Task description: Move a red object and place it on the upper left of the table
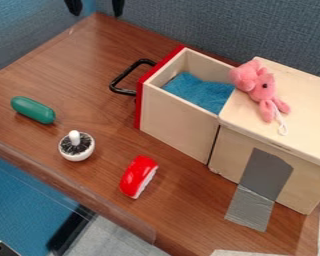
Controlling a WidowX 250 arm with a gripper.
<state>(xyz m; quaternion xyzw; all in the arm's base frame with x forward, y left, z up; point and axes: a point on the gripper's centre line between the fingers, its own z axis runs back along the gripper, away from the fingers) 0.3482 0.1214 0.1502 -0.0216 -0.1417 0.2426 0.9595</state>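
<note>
Red object (138, 177) lies near the table's (183, 210) front edge, right of the white knobbed pot (76, 151). Green capsule-shaped item (33, 110) further left, behind the pot; open drawer (179, 117) holds blue cloth (199, 92). Gripper (96, 7) at top edge, jaws apart.

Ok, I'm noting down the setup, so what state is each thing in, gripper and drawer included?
Gripper: jaws apart, at the top edge
Drawer: pulled open
Blue cloth: bunched inside the drawer
Pink plush toy: lying on the box
Red object: lying on the table, not at its upper left
Green object: lying on its side
White round piece: upright, knob up
Grey tape: stuck from box to table
</note>
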